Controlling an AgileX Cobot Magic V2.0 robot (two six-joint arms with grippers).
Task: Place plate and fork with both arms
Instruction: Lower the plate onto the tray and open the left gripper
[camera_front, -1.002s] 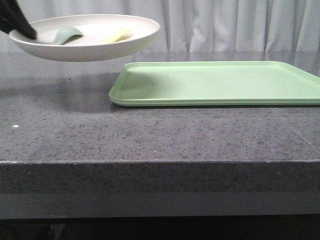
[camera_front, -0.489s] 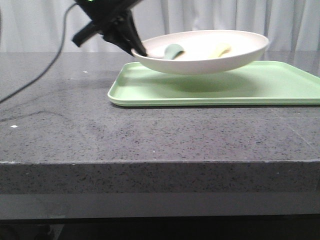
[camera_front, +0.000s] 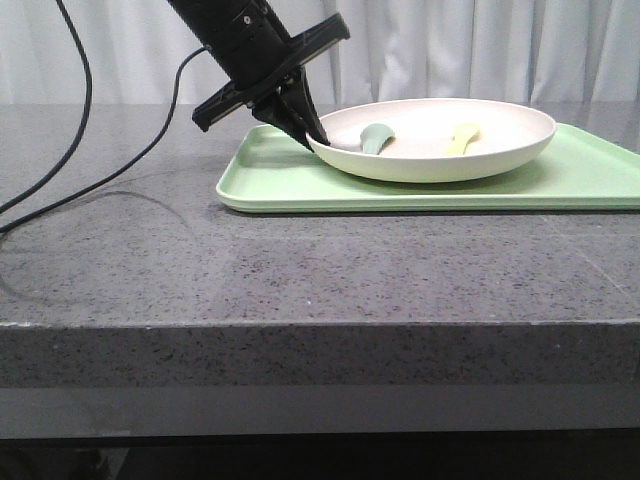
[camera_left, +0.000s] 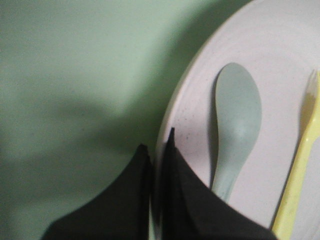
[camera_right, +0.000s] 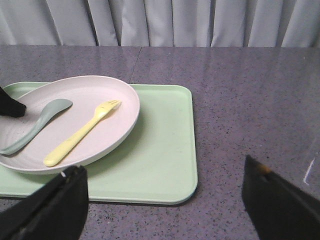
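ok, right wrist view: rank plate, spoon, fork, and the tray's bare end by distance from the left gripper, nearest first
1. plate: the left gripper is shut on its rim.
2. spoon: in the plate, its bowl just beside the gripper.
3. fork: in the plate, past the spoon.
4. Bare end of the tray: beyond the plate, on the side away from the gripper.

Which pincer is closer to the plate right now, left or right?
Left. The left pincer is clamped on the plate rim; the right pincer hangs open, apart from it, beyond the tray's edge.
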